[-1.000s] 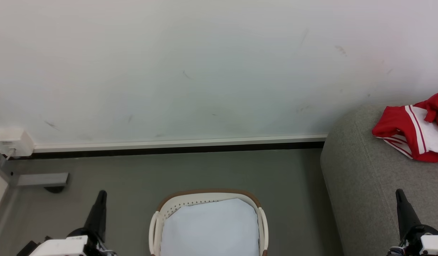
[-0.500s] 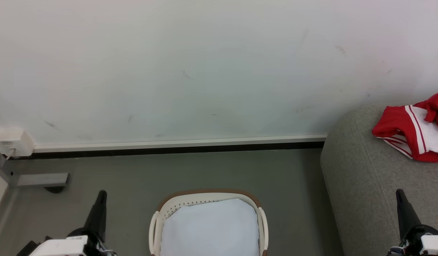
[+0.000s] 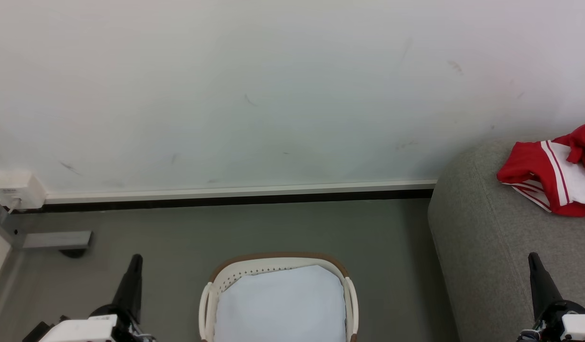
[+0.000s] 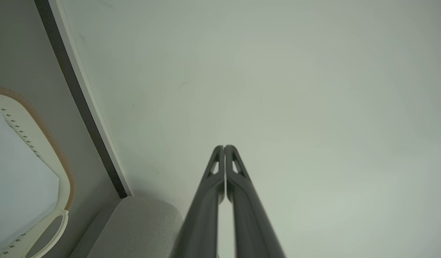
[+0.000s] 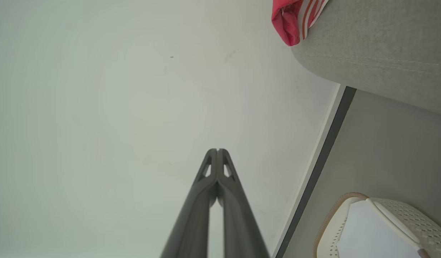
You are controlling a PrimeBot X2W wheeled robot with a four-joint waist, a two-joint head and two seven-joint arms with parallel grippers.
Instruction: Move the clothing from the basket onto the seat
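Since the red clothing (image 3: 549,175) at the right edge on the sofa (image 3: 482,247) looks soft and light, a bunched fold should suit pinching, though the left gripper (image 4: 224,147) and right gripper (image 5: 217,150) are closed, empty.

**Woven cloth, smooth plastic**

The sofa (image 3: 492,247) is coarse grey woven cloth with stitched seams. The clothing (image 3: 534,173) is soft red fabric. The basket (image 3: 235,274) looks like smooth cream plastic, and its liner (image 3: 280,308) is plain white cloth. The wall (image 3: 273,95) is matt and scuffed. The left gripper (image 4: 224,147) and right gripper (image 5: 217,150) look like dark matt plastic.
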